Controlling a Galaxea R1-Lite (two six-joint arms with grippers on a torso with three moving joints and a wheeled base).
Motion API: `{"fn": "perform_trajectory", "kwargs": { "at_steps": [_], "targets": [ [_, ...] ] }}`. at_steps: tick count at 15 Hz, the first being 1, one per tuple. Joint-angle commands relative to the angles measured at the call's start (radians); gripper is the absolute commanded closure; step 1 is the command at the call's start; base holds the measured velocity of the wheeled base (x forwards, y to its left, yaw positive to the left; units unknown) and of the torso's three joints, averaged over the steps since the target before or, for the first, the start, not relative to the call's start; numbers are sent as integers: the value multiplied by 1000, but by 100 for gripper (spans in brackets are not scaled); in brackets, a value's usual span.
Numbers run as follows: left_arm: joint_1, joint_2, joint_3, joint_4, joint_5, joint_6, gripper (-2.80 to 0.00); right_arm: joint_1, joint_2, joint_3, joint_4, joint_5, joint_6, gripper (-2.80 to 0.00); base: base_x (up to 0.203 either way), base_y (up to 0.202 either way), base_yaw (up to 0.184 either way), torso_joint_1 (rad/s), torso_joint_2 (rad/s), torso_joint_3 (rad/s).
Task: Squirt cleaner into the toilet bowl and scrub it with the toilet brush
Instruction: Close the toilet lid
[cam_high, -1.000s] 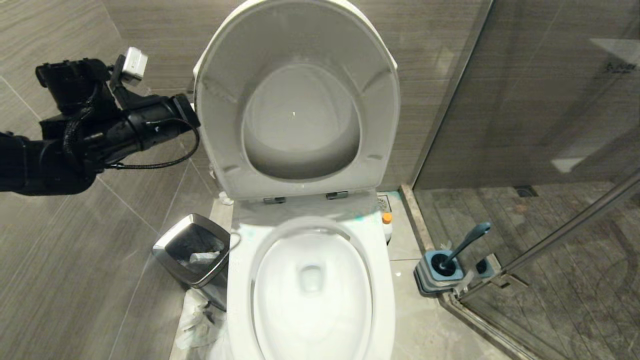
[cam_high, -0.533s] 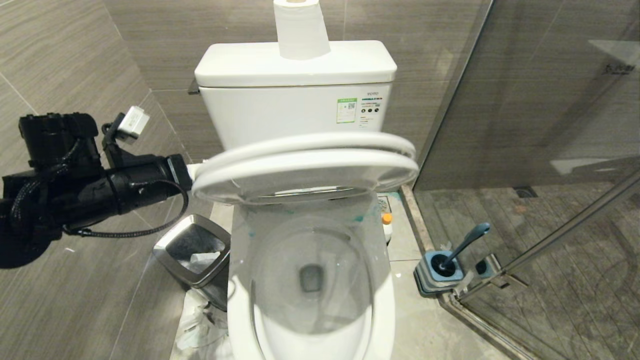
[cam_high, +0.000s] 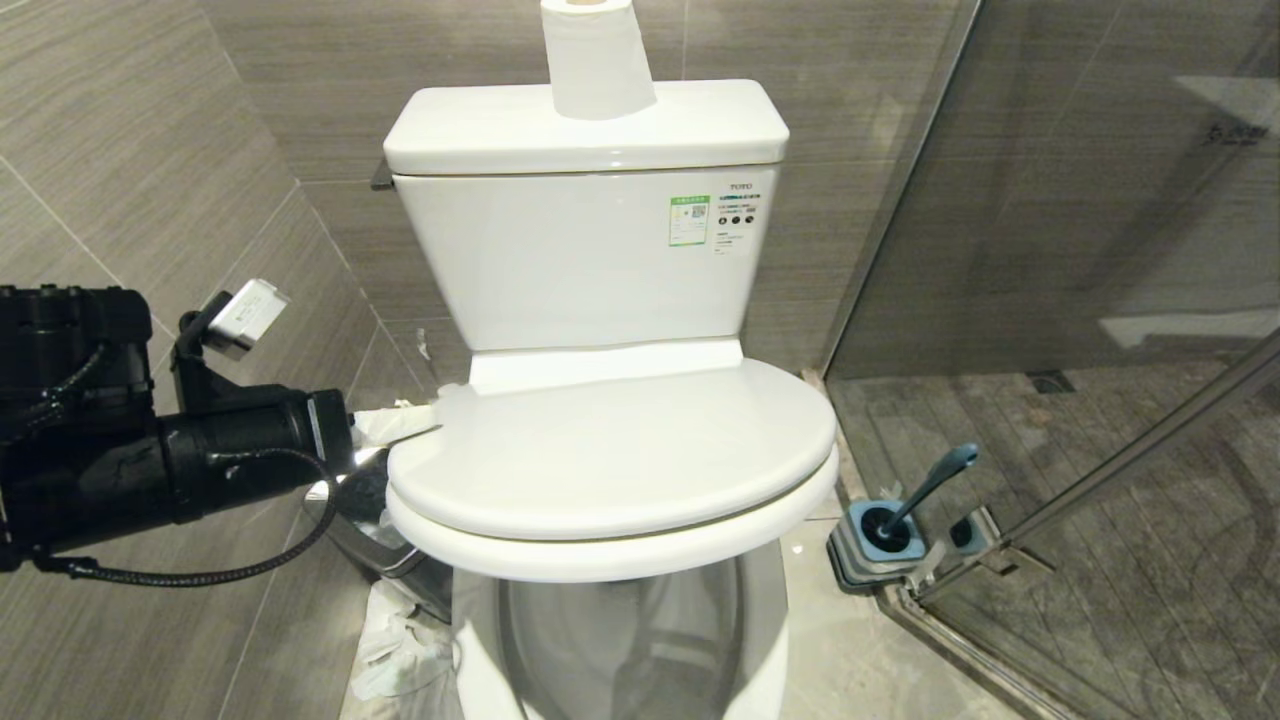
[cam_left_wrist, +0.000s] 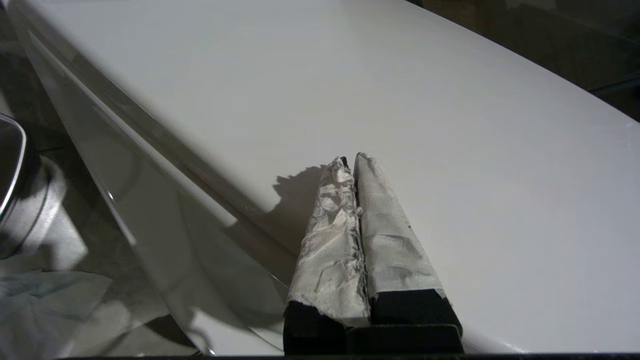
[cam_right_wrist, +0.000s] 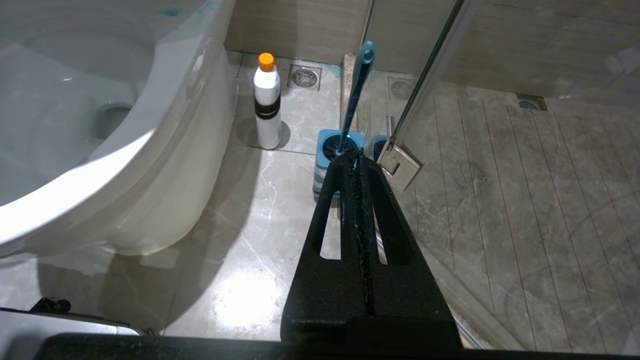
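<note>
The toilet bowl (cam_high: 768, 640) stands in the middle, its white seat and lid (cam_high: 620, 440) hanging almost level just above it and hiding most of the inside. My left gripper (cam_high: 415, 420) is shut, its fingers wrapped in white paper. The tips lie on top of the lid (cam_left_wrist: 400, 100) near its left edge, as the left wrist view of the gripper (cam_left_wrist: 352, 159) shows. The toilet brush (cam_high: 930, 485) leans in its blue holder (cam_high: 880, 545) on the floor to the right. My right gripper (cam_right_wrist: 354, 157) is shut and empty, low beside the bowl (cam_right_wrist: 150, 140). Turquoise cleaner (cam_right_wrist: 172, 11) smears the bowl's rim.
A white bottle with an orange cap (cam_right_wrist: 267, 100) stands on the floor between bowl and brush holder (cam_right_wrist: 332, 150). A chrome-rimmed bin (cam_high: 365, 520) sits left of the bowl with crumpled paper (cam_high: 400, 640) below it. A paper roll (cam_high: 595, 60) stands on the tank. A glass shower door (cam_high: 1050, 250) closes the right side.
The seat and lid have swung down from upright against the tank to almost level over the bowl. My left arm has come down with them, fingers staying at the lid's left edge.
</note>
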Motion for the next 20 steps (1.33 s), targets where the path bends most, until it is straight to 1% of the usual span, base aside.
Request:
{"fn": "perform_trajectory", "kwargs": {
  "at_steps": [1,2,4,6,8,9,11,12,13,14,16,17,18,20],
  "targets": [
    [13,-20,0,-5,22,29,0,0,2,0,0,1,-1,0,0,0,0,0,0,0],
    [16,-24,0,-2,50,69,0,0,2,0,0,1,-1,0,0,0,0,0,0,0],
    [26,-38,-16,28,83,73,0,0,2,0,0,1,-1,0,0,0,0,0,0,0],
    [28,-50,-75,119,159,81,0,0,2,0,0,1,-1,0,0,0,0,0,0,0],
    [-12,-61,-148,258,247,94,0,0,2,0,0,1,-1,0,0,0,0,0,0,0],
    [-26,-68,-167,306,269,119,0,0,2,0,0,1,-1,0,0,0,0,0,0,0],
    [-33,-76,-172,355,273,213,0,0,2,0,0,1,-1,0,0,0,0,0,0,0],
    [-34,-90,-173,383,287,262,0,0,2,0,0,1,-1,0,0,0,0,0,0,0],
    [-33,-97,-173,390,329,301,0,0,2,0,0,1,-1,0,0,0,0,0,0,0],
    [-33,-99,-174,388,390,322,0,0,2,0,0,1,-1,0,0,0,0,0,0,0],
    [-50,-93,-174,393,534,340,0,0,2,0,0,1,-1,0,0,0,0,0,0,0],
    [-63,-89,-171,398,581,344,0,0,2,0,0,1,-1,0,0,0,0,0,0,0],
    [-66,-81,-170,418,594,341,0,0,2,0,0,1,-1,0,0,0,0,0,0,0],
    [-75,-79,-172,457,593,323,0,0,2,0,0,1,-1,0,0,0,0,0,0,0]
  ]
}}
